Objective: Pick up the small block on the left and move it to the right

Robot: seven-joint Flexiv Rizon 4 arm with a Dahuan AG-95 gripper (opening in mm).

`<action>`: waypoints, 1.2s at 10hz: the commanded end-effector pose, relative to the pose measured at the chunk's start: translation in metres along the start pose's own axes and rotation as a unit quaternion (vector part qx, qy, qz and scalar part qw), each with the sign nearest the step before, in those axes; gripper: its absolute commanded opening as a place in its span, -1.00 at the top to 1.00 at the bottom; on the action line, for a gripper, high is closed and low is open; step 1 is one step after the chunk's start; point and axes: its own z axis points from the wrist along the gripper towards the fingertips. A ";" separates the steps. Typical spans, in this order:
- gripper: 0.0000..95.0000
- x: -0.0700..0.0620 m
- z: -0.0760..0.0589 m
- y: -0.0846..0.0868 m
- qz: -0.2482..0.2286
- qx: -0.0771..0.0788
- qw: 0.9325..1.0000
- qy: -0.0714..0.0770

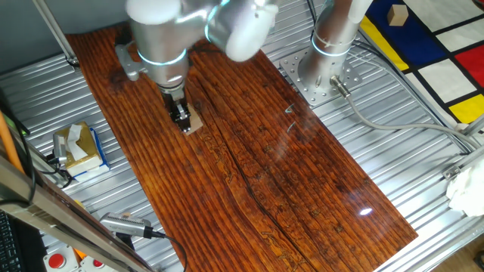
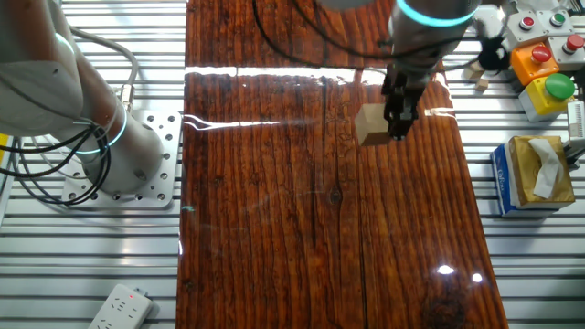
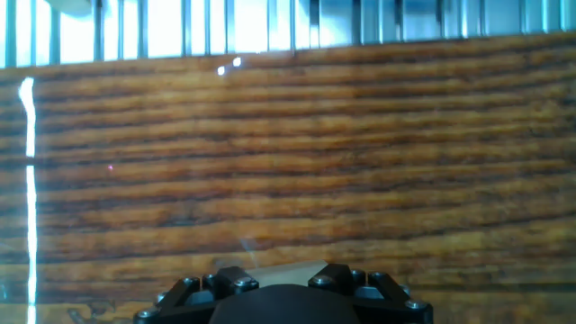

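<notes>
The small block (image 1: 194, 122) is a pale tan wooden cube on the left part of the dark reddish board (image 1: 257, 174). It also shows in the other fixed view (image 2: 369, 125). My gripper (image 1: 181, 121) points straight down at it, with the fingers (image 2: 398, 119) against the block. In the hand view the block's pale top (image 3: 279, 267) fills the gap between the two dark fingertips, so the gripper (image 3: 281, 281) is shut on it. I cannot tell whether the block rests on the board (image 3: 288, 162) or hangs just above it.
A yellow-and-blue tissue box (image 1: 79, 147) stands left of the board on the ribbed metal table, also in the other fixed view (image 2: 535, 174). The arm's base (image 1: 325, 68) is bolted behind the board. Button boxes (image 2: 544, 68) and a power strip (image 2: 119, 309) lie off the board.
</notes>
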 end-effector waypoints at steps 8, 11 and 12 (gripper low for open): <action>1.00 0.001 -0.023 0.022 0.059 -0.006 0.998 -0.023; 1.00 -0.001 -0.020 0.043 0.076 -0.005 0.996 -0.035; 1.00 0.000 -0.020 0.046 0.080 -0.005 0.996 -0.036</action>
